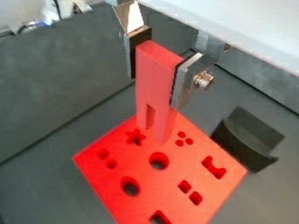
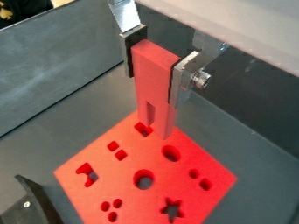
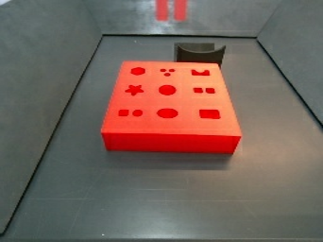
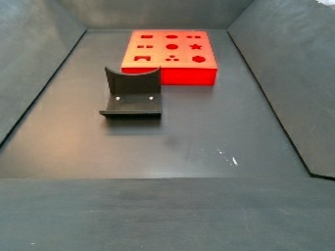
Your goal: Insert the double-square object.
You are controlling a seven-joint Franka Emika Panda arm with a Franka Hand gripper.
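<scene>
My gripper is shut on the top of the double-square object, a slim red-pink peg that hangs upright with its two prongs down. Both wrist views show this, with the gripper and the peg above the big red block with shaped holes. The prong ends hang clear above the block near one edge. In a side view only the two prongs show at the top edge, high over the block. The gripper is out of both side views.
The dark fixture stands on the floor beside the block. It also shows in a side view and in both wrist views. Grey walls enclose the dark floor.
</scene>
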